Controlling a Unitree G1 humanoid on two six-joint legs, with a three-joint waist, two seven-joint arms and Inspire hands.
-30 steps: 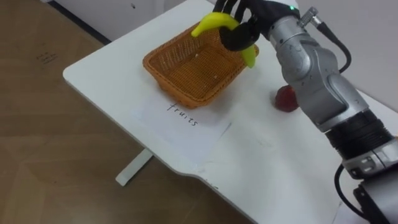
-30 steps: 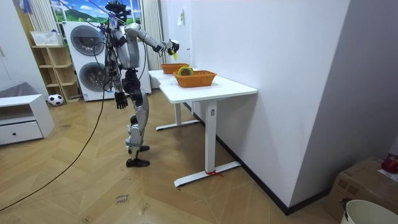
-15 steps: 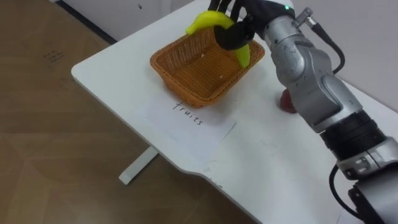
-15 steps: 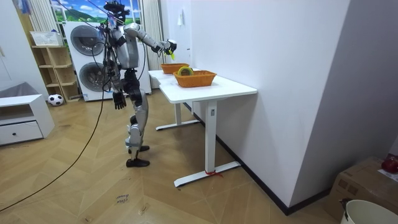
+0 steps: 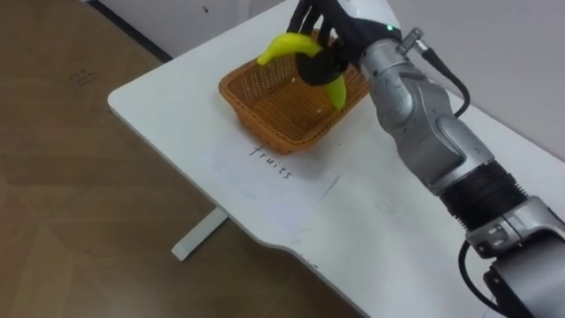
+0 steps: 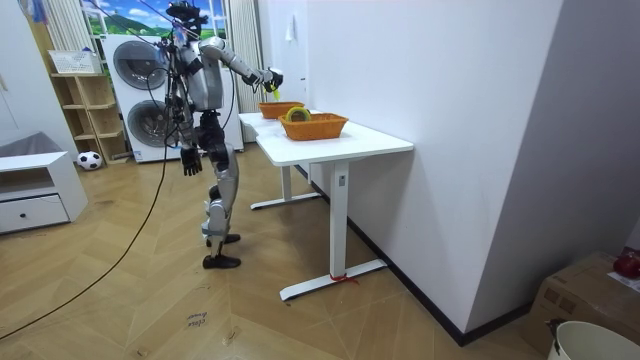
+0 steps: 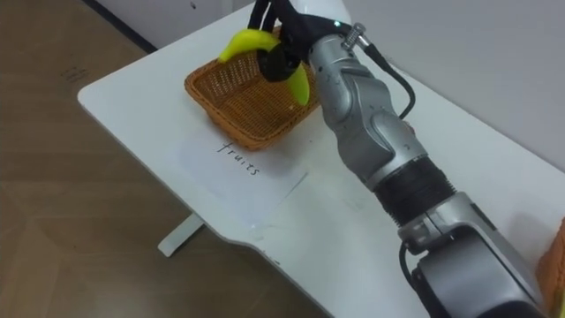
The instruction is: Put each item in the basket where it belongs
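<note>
My right hand (image 5: pixel 322 40) (image 7: pixel 281 40) is shut on a yellow banana (image 5: pixel 294 53) (image 7: pixel 256 42) and holds it just above the far side of the woven fruit basket (image 5: pixel 278 104) (image 7: pixel 225 95). The basket stands on the white table (image 5: pixel 380 221) beside a paper sheet (image 5: pixel 269 172) marked "fruits". In the room view my right arm reaches over the far basket (image 6: pixel 274 108), and my left hand (image 6: pixel 187 160) hangs at my side. A second basket (image 6: pixel 313 125) holding a green and yellow thing sits nearer the room view's right.
The table's left edge and rounded corner (image 5: pixel 119 84) drop off to a wooden floor (image 5: pixel 79 221). A table foot (image 5: pixel 199 234) shows below. A washing machine (image 6: pixel 135 95) and shelves (image 6: pixel 85 105) stand behind me in the room view.
My right hand has carried the banana to the left and a little farther over the basket. The head camera has shifted slightly too.
</note>
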